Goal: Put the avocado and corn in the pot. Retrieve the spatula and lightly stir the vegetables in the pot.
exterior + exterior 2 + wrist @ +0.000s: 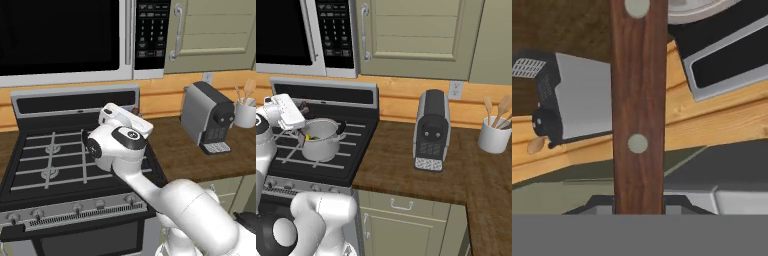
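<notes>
The gripper (298, 131) is clenched on the spatula (637, 100), whose brown wooden handle with two pale rivets runs up between the fingertips. It hangs over the steel pot (320, 140) on the stove (351, 170), with yellow corn (307, 136) and a green avocado (315, 137) inside

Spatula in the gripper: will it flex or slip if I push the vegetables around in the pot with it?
Probably stiff: the spatula handle looks like solid riveted wood. It may twist, since the gripper pinches only a smooth flat handle. The pot looks light, so it might slide.
</notes>
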Controlling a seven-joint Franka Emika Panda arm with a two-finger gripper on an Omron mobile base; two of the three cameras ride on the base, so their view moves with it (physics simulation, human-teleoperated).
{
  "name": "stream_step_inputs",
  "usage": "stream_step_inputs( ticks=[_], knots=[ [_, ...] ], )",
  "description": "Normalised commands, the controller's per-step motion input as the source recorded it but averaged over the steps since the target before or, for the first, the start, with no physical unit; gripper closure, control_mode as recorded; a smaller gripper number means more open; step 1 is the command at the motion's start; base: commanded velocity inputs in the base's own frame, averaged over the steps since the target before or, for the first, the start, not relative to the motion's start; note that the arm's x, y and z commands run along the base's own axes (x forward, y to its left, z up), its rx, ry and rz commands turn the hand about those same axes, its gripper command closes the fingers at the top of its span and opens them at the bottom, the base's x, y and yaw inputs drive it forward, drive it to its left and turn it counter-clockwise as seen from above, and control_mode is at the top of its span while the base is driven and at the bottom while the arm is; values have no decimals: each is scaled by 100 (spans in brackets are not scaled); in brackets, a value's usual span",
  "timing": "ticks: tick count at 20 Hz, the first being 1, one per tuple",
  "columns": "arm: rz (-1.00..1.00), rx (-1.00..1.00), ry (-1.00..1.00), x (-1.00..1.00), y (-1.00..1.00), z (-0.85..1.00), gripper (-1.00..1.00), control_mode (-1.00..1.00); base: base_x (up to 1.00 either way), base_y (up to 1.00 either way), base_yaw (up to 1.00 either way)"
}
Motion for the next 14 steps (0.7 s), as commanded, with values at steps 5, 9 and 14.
stream_step_inputs(
  ticks=[5, 9, 14],
  knots=[
    [0, -23, -5, 12, 1, 32, 100, -100, 0, 0, 0],
    [0, -16, -5, 7, 0, 13, 100, -100, 0, 0, 0],
    [0, -1, 0, 44, 0, 0, 100, -100, 0, 0, 0]
  ],
)
